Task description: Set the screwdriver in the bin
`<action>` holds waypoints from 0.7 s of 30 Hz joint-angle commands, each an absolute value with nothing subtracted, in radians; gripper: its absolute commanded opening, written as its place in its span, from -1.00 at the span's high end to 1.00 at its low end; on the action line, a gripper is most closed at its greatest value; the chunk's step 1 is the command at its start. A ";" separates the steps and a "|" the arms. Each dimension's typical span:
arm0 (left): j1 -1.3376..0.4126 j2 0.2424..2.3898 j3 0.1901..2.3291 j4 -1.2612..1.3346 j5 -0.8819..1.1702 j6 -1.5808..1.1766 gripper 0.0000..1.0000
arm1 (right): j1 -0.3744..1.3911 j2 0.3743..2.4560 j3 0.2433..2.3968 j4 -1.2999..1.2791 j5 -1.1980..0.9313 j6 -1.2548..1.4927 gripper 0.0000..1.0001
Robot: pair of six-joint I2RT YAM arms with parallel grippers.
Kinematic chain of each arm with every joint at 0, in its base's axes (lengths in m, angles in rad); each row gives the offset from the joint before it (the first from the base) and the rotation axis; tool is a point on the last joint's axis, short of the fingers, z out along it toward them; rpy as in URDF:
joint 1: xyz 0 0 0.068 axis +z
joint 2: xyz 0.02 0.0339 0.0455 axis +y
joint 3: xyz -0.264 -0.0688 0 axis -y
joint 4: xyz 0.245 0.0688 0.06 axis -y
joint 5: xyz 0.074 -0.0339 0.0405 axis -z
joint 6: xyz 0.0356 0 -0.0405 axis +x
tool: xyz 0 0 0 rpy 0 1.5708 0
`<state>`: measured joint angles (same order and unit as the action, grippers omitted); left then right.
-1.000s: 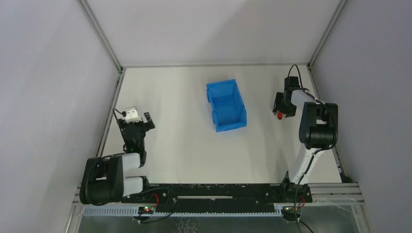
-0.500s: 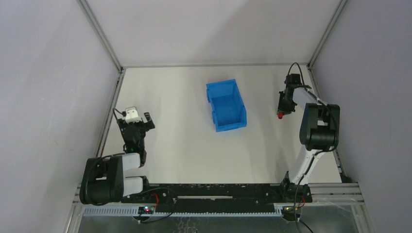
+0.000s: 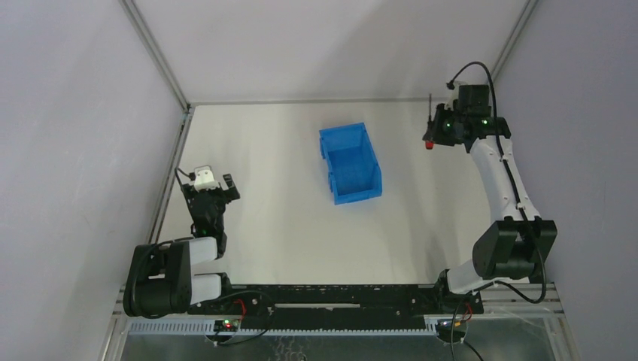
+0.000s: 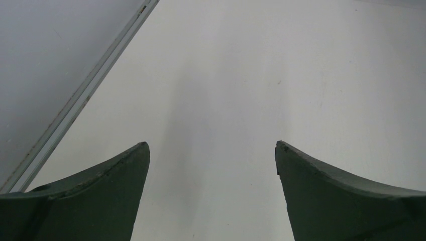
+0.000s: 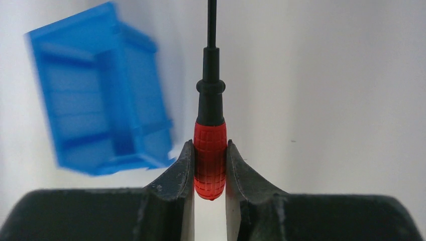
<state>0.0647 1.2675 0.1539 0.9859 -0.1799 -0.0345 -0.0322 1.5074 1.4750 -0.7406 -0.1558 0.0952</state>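
Now your right gripper (image 5: 209, 146) clenches the small red-handled, black-shafted screwdriver (image 5: 210, 168) in the air, well right of the bright blue rectangular plastic bin (image 3: 342, 131); your left gripper (image 4: 212, 145) gapes empty.

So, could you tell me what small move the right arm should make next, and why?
Probably swing the right gripper leftward toward the blue bin. Its jaws are clamped on the red handle of the screwdriver, but the bin's open top sits well to its left in the overhead view, so releasing here would likely miss.
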 commanded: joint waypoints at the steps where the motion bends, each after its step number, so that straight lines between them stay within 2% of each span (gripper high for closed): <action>1: 0.062 1.258 0.192 1.052 -0.181 -0.029 -1.00 | 0.086 1.450 1.522 -0.772 -0.290 0.118 0.78; 11: 0.063 1.258 0.192 1.052 -0.181 -0.029 -1.00 | 0.406 1.540 1.608 -0.698 -0.266 0.151 0.75; 14: 0.062 1.258 0.192 1.052 -0.180 -0.029 -1.00 | 0.488 1.594 1.600 -0.649 -0.149 0.178 0.73; 21: 0.063 1.258 0.193 1.052 -0.180 -0.029 -1.00 | 0.553 1.720 1.543 -0.546 0.033 0.209 0.67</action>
<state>0.0647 1.2675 0.1539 0.9859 -0.1799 -0.0345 0.5358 1.6798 1.5730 -0.6445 -0.1089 0.1699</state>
